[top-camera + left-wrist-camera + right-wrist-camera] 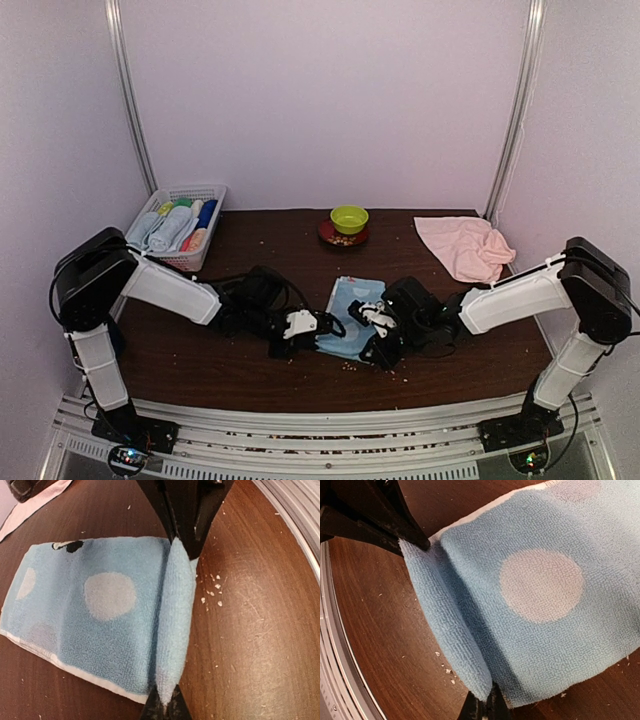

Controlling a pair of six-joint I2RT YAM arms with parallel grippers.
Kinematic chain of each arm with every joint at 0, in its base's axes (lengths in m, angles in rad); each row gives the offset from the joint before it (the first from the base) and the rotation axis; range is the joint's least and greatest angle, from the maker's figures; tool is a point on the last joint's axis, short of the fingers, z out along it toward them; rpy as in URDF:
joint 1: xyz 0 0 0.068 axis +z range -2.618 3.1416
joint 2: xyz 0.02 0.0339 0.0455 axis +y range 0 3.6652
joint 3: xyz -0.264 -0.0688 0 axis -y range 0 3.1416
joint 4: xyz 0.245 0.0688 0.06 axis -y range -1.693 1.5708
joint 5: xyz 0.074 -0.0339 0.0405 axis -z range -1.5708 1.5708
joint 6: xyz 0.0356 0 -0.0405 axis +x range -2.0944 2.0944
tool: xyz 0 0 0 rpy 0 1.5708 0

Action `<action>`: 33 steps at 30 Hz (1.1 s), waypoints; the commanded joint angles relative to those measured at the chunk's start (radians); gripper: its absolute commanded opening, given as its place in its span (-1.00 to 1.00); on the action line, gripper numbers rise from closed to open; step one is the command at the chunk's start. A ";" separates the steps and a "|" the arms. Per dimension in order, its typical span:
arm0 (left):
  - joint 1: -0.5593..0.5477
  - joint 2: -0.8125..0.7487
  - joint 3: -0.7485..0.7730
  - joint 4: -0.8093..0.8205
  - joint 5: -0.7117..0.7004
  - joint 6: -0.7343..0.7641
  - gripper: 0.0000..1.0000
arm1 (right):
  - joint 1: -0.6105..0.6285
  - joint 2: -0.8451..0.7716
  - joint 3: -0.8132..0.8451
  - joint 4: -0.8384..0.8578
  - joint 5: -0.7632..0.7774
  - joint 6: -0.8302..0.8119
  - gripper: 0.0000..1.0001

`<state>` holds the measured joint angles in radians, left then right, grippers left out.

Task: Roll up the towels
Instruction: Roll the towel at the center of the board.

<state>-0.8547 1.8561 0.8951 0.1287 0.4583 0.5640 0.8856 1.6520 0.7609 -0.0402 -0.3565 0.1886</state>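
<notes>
Left end effector (170, 615) and right end effector (455, 619) tight on plump, seemingly rolled edge of blue terry towel (110, 595)

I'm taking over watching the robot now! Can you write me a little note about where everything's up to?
left gripper: jaws shut on the near edge of the blue towel.
right gripper: jaws shut on the same edge, other end.
The blue towel lies flat mid-table, its near edge pinched into a first fold.
pink towel: crumpled, far right, untouched.
Done: only that first fold.
To do: roll both towels.
</notes>
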 commanded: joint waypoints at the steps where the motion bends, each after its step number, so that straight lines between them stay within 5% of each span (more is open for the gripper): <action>1: 0.011 -0.019 0.018 -0.037 0.080 -0.082 -1.00 | -0.019 -0.028 -0.022 -0.013 -0.081 0.046 -1.00; 17: -0.006 -0.082 -0.029 -0.018 0.130 -0.263 -1.00 | -0.019 -0.118 -0.110 0.045 -0.229 0.139 -1.00; 22: -0.006 -0.066 -0.019 0.005 0.107 -0.295 -0.48 | -0.024 -0.084 -0.135 0.084 -0.240 0.164 -1.00; 33: -0.012 -0.072 -0.030 0.032 0.102 -0.306 0.12 | -0.053 -0.035 -0.160 0.163 -0.289 0.202 -1.00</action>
<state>-0.8604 1.7950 0.8768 0.1101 0.5575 0.2687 0.8417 1.5970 0.6041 0.0868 -0.6228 0.3740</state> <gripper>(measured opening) 0.536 0.030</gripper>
